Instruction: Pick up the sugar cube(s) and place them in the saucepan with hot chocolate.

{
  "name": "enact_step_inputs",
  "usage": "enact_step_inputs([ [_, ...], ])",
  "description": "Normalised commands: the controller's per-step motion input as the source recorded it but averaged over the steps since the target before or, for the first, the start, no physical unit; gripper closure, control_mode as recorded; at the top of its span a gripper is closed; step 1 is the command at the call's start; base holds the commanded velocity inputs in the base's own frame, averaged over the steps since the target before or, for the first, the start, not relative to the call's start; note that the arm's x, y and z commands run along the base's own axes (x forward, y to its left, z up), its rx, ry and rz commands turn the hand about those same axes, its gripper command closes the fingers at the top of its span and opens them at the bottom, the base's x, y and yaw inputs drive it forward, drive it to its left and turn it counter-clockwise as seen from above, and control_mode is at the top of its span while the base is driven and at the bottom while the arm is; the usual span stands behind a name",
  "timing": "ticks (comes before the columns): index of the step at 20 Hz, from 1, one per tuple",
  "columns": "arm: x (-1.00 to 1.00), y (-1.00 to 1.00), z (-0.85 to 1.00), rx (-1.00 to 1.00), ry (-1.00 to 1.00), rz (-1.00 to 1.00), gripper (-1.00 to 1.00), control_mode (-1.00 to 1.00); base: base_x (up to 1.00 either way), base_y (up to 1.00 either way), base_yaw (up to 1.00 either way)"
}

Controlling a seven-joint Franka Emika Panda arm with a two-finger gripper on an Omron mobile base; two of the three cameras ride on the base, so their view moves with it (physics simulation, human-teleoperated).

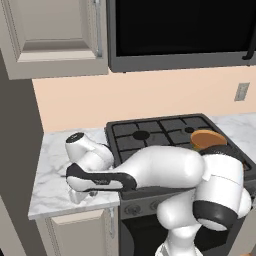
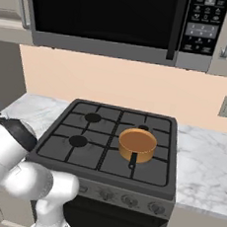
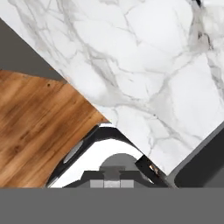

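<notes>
The stove (image 2: pixel 107 139) stands between two marble counters under a dark microwave (image 2: pixel 111 16). The white arm (image 1: pixel 150 172) reaches left and low over the left counter (image 1: pixel 55 165), near its front edge. The copper saucepan (image 2: pixel 137 144) sits on the stove's right side, handle pointing near. The gripper (image 1: pixel 80 192) hangs just above the marble; whether its fingers are apart or together cannot be told.

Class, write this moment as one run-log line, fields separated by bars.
arm: reaching left over marble counter | end effector: state unclear | saucepan: on stove, right front burner | sugar cube: not located
</notes>
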Motion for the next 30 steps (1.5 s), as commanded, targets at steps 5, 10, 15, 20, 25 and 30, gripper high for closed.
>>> enact_step_inputs([
  [5, -0.45, -0.76, 0.45, 0.00, -0.16, -0.13, 1.00, -1.00, 0.00, 0.00, 0.00],
  [10, -0.17, -0.81, 0.71, 0.00, -0.21, -0.12, 1.00, -1.00, 0.00, 0.00, 0.00],
  [15, -0.10, -0.91, 0.68, 0.00, -0.20, -0.13, 1.00, -1.00, 0.00, 0.00, 0.00],
  [20, -0.05, -1.00, 0.66, 0.03, -0.14, -0.17, 1.00, -1.00, 0.00, 0.00, 0.00],
  [25, 0.00, -1.00, 0.72, 0.05, -0.16, -0.21, 1.00, -1.00, 0.00, 0.00, 0.00],
  [30, 0.00, -1.00, 0.70, 0.06, -0.13, -0.21, 1.00, -1.00, 0.00, 0.00, 0.00],
])
